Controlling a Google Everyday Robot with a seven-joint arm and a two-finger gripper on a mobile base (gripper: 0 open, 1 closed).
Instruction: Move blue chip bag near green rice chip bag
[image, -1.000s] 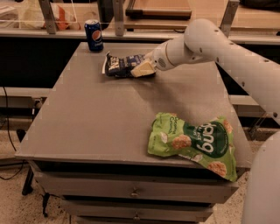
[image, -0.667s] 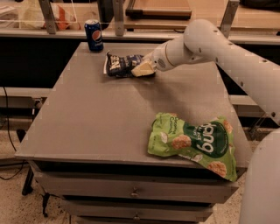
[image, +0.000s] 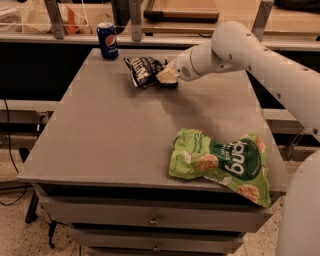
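Gripped since the earlier frame, blue chip bag is at the table's far side, its right end pinched in the hand; green rice chip bag lies well apart.

We appear to be in a robot lab set up like an office snack corner. There is a grey table over drawers, a counter behind, a cable, a speckled floor and a Pepsi can. The gripper sits at the table's far side, against the blue bag.
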